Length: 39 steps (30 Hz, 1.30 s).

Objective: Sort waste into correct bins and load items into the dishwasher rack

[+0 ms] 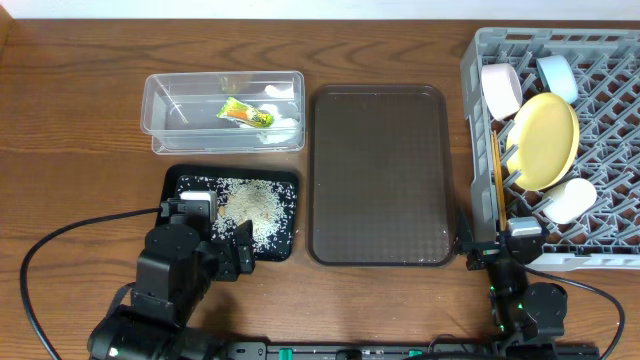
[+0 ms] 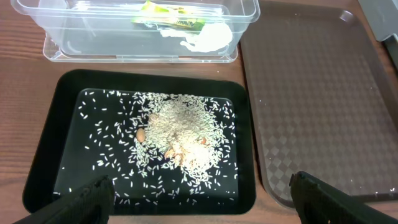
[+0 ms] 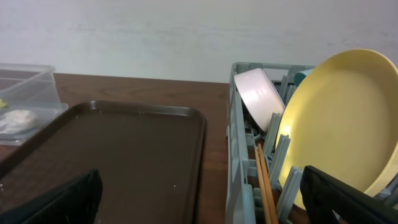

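The clear tub (image 1: 223, 110) holds the snack wrapper (image 1: 245, 113) and a white scrap (image 1: 283, 128); both also show in the left wrist view, wrapper (image 2: 171, 15) and scrap (image 2: 208, 37). The black tray (image 1: 180, 190) holds rice grains (image 1: 255, 207). My left gripper (image 2: 202, 202) is open and empty over the tray's near edge. The grey rack (image 1: 600, 60) holds the yellow plate (image 1: 545, 140), white-pink bowl (image 1: 501, 88), light blue bowl (image 1: 556, 77), white cup (image 1: 571, 200) and chopsticks (image 1: 497, 180). My right gripper (image 3: 205, 202) is open and empty, low at the rack's near left corner.
The dark brown serving tray (image 1: 378, 175) lies between the bins and the rack, with nothing on it. A black cable (image 1: 60, 240) loops over the table at the left. The rack's left wall (image 3: 239, 162) stands close to my right gripper.
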Motion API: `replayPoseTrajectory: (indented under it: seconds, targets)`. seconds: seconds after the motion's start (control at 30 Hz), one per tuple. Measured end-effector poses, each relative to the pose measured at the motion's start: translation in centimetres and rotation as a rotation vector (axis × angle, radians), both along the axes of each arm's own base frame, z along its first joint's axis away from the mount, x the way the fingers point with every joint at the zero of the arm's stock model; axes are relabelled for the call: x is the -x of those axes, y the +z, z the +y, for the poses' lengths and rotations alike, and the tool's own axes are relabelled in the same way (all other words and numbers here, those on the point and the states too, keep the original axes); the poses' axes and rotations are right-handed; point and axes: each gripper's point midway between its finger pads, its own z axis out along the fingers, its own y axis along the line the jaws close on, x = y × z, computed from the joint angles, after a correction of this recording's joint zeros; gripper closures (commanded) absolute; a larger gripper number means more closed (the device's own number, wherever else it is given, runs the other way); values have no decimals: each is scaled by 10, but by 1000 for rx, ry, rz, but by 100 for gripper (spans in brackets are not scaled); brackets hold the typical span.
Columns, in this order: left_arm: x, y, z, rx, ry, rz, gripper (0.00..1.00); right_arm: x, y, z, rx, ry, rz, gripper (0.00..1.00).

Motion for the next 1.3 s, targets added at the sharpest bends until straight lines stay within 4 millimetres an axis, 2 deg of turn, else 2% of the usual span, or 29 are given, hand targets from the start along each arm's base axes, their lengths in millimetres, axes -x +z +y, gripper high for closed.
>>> replayPoseTrajectory:
  seconds: [0.5,0.63,0.8,0.9,1.0,1.17,1.3]
  targets:
    - [1,-1,0,-3,0,7,8,0,0,0,0,0,0,1]
    - [-1,-4,9,-9,34,-5,7,0,0,0,0,1,0,1]
    - [-17,-5,30,36,140,-167,8,0,0,0,0,-1,-1,1]
    - [-25,-10,35,61,155,-295,7,0,0,0,0,0,0,1]
    - [-32,-19,35,75,148,-413,7,0,0,0,0,-1,1,1]
    - [-40,-22,34,68,121,-618,7,0,0,0,0,-1,0,1]
    - [-43,-29,33,32,98,-689,7,0,0,0,0,-2,0,1]
